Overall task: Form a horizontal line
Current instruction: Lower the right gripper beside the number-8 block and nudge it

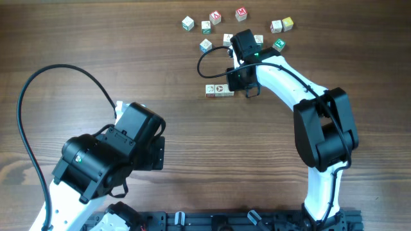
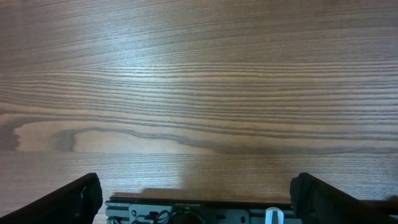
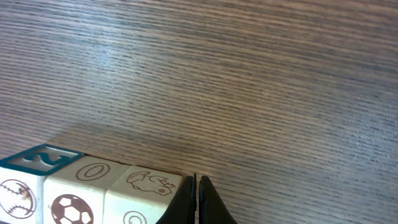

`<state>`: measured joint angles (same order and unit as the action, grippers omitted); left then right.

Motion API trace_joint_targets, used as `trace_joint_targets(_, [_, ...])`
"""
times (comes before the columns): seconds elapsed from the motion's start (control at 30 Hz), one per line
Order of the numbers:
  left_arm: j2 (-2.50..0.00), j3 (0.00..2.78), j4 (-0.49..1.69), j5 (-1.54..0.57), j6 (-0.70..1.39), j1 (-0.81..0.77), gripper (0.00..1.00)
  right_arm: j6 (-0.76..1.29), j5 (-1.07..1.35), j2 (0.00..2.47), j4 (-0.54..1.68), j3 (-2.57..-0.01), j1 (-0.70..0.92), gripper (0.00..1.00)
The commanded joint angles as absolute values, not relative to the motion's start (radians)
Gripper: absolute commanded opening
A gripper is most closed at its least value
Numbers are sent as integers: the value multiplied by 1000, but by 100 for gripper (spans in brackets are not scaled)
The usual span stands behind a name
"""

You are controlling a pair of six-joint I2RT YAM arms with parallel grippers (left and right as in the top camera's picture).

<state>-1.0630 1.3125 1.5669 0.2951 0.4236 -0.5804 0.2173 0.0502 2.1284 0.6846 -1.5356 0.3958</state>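
A short row of whitish cubes (image 1: 219, 90) lies side by side at mid-table, faces marked in red and tan. In the right wrist view the row (image 3: 93, 186) shows a teal-topped cube, a cube with an oval and a football, and a cube with an animal drawing. My right gripper (image 3: 197, 199) is shut and empty, its tips against the right end of the row; from overhead it sits at the row's right end (image 1: 247, 90). My left gripper (image 2: 196, 199) is open and empty over bare wood, at the lower left in the overhead view (image 1: 157, 151).
Several loose letter cubes lie scattered at the top: green-lettered (image 1: 187, 24), red-lettered (image 1: 241, 12), a pair at the right (image 1: 282, 25), another green one (image 1: 279, 45). A black cable (image 1: 209, 61) loops near the right wrist.
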Motion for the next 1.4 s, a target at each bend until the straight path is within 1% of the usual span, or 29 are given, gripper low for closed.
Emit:
trace_joint_targets(0.0, [-1063, 1307, 1564, 311, 422, -577, 100, 247, 23, 2151, 700, -1529, 395, 5])
trace_joint_targets(0.27, [-1063, 1307, 1564, 311, 422, -577, 100, 265, 25, 2151, 749, -1529, 395, 4])
trace_joint_targets(0.9, [-1063, 1307, 1565, 311, 422, -577, 100, 210, 105, 2151, 776, -1529, 395, 5])
trace_joint_targets(1.37, [-1063, 1307, 1564, 311, 422, -577, 100, 210, 108, 2151, 791, -1529, 395, 4])
